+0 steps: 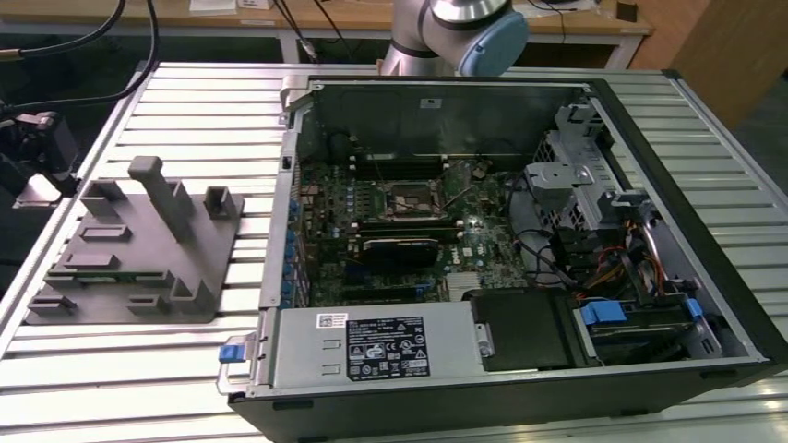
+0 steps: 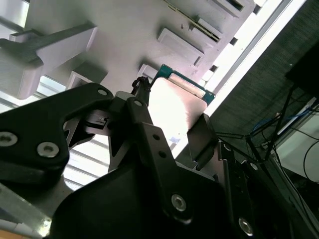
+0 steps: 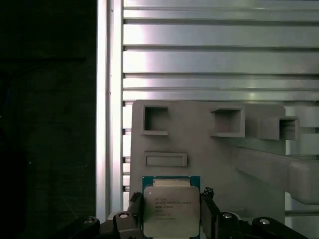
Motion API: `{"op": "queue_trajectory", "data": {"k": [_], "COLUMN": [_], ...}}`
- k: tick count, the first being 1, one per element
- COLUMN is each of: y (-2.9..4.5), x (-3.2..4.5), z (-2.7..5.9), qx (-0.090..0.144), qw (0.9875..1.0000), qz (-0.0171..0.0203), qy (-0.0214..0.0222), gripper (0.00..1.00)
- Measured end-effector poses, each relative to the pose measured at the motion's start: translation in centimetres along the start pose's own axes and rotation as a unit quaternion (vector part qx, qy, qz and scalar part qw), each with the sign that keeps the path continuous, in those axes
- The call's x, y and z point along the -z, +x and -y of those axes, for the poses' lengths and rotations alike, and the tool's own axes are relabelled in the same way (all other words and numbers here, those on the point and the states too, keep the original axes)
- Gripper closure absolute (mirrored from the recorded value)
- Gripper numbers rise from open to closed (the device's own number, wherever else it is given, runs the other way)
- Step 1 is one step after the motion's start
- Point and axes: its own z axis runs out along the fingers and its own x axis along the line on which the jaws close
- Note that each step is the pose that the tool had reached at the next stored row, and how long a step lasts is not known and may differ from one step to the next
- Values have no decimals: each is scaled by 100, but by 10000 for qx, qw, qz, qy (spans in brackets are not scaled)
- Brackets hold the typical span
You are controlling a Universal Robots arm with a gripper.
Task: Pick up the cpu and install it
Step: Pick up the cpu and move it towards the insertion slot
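Held flat, silvery lid turned to the first wrist view: the cpu (image 3: 171, 211), with a green rim just peeping out along its far side. Pinched by two opposite edges rather than by the faces, most likely to leave the underside untouched and the chip level. Clamped so by the gripper (image 3: 171, 199), one dark finger (image 3: 209, 216) tight against each side, with no gap to be made out in either wrist view. Lifted clear of its seat, not resting on it.

Found up in the air off the edge of the grey fixture (image 3: 199, 149), close by the shallow rectangular recess (image 3: 165, 159) and short of the square pockets (image 3: 155, 119) further in. Already picked up and held there by the gripper, well apart from the tall posts (image 1: 148, 189).

Set near the edge of the slatted table (image 1: 185, 92) on the exterior view's left, that fixture, just beside the open computer case (image 1: 726, 277). Laid on its side, the case, so the motherboard (image 1: 481, 245) faces up. Near the board's middle, the square socket frame (image 1: 412, 198), well apart from the chip. Installing judged not yet done.
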Motion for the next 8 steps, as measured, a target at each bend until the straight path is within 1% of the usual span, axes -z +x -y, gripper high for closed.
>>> {"op": "queue_trajectory", "data": {"k": [8], "y": [-2], "x": [76], "z": [-3], "qx": [0], "qw": [10000], "qz": [1], "qy": [0], "gripper": [46]}}
